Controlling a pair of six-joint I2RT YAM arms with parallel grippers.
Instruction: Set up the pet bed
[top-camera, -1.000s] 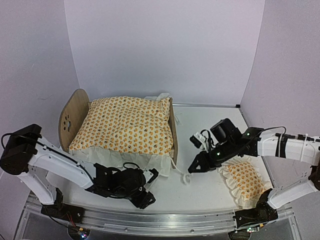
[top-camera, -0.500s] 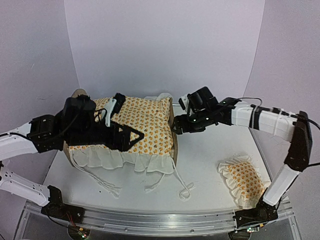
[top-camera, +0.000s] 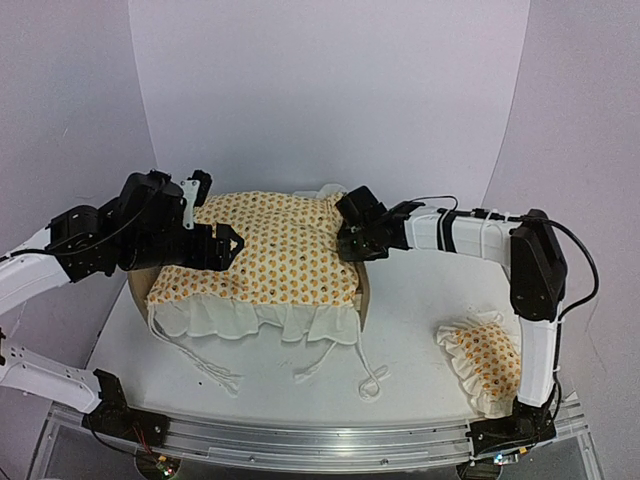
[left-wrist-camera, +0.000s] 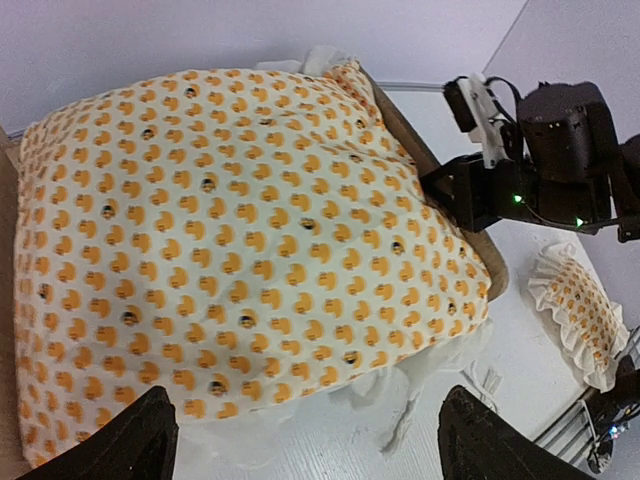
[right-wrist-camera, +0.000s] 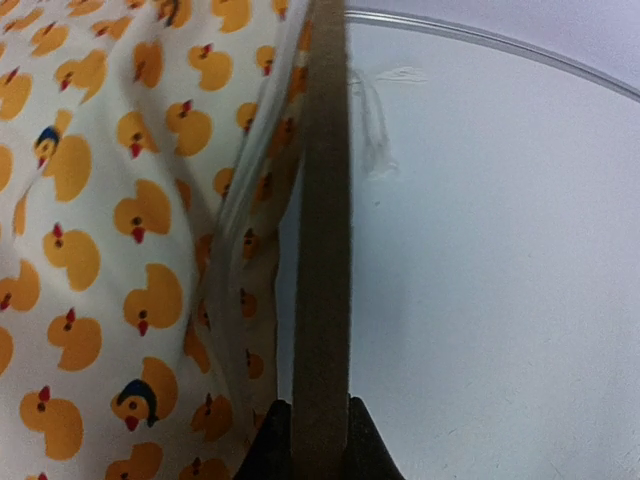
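The pet bed stands on the left part of the table, its mattress hidden under an orange duck-print quilt with a white ruffle. My right gripper reaches in from the right and is shut on the top edge of the bed's right end board, which runs straight up between the fingers of that gripper. My left gripper hangs open above the quilt on its left side, touching nothing. The wooden end board and the right gripper also show in the left wrist view.
A small matching ruffled pillow lies on the white table at the front right. The quilt's loose ties trail onto the table in front of the bed. Purple walls close in at the back and both sides.
The left arm rose from the table's front edge to above the quilt's left side and opened. The right gripper moved from near the pillow to the right end board and shut on it.
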